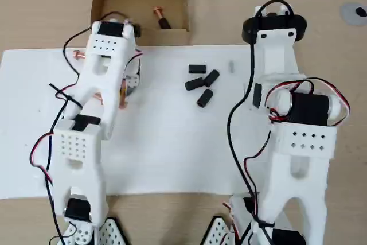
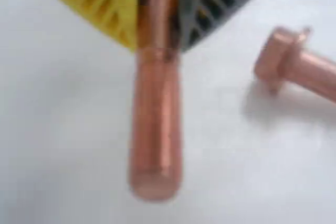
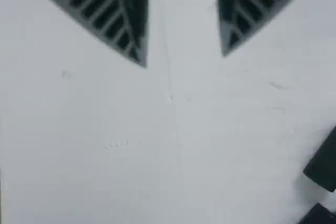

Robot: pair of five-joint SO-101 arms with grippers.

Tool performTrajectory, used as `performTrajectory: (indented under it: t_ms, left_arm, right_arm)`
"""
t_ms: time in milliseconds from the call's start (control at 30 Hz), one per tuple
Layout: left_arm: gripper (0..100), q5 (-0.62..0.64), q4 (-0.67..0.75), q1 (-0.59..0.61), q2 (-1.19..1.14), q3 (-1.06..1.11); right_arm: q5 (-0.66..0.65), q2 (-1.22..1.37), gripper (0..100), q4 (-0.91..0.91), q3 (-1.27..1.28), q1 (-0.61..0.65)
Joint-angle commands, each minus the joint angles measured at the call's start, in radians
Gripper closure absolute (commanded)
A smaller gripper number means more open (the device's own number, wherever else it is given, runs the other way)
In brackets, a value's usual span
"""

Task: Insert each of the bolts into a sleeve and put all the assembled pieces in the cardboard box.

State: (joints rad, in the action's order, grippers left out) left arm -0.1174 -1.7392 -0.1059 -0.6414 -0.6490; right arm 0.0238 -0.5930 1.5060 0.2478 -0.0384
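I am gripping a copper bolt (image 2: 156, 129) in the left pincer (image 2: 157, 45). It is clenched on one end between the yellow and grey fingers, so the rounded other end is sticking out free over the white sheet (image 1: 166, 153). I judge that this hold is leaving the tip ready to enter a sleeve.

The right pincer (image 3: 184, 56) is hanging released, jaws apart with nothing between them, close over bare sheet. I take it to be waiting to pick up or steady a sleeve.

The four black sleeves (image 1: 205, 97) are lying in a loose cluster on the sheet between the two arms, apart from both pincers. One assembled piece (image 1: 161, 18) is already lying in the cardboard box (image 1: 96, 10), which is sitting on the desk (image 1: 338, 55) at the sheet's far edge.

A loose bolt (image 2: 294, 72) is lying just beside the held one, not touching it. Another bolt head (image 1: 78, 54) is peeking out by the left arm, and I cannot tell whether it is the same one.

As I am reading it, the loose bolt and the left arm's dangling cables could get nudged on the way to the sleeves. The sleeves are also lying close together at odd angles.
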Motion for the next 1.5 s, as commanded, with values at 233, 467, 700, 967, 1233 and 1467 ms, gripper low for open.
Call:
performTrajectory:
  t_ms: [233,467,700,967,1233,1467]
  left_arm:
    - [99,-1.165,-0.014,-0.017,0.588,0.496]
    - [99,-1.473,0.002,-0.064,0.773,0.845]
    - [99,-1.358,0.184,-0.072,0.773,0.91]
    - [91,-1.298,0.282,-0.066,0.773,0.987]
    - [89,-1.243,0.328,-0.069,0.773,1.046]
    - [89,-0.717,0.322,-0.097,0.782,0.861]
  right_arm:
    - [0.0,-0.028,87.2,-0.011,-0.008,-0.01]
    - [-0.002,-0.027,87.2,-0.012,-0.008,-0.01]
    - [-0.003,-0.027,87.2,-0.009,-0.008,-0.01]
    - [-0.003,-0.027,87.2,-0.008,-0.008,-0.01]
    - [-0.003,-0.027,87.3,0.031,-0.008,-0.01]
    - [-0.003,-0.028,87.3,0.057,-0.008,-0.01]
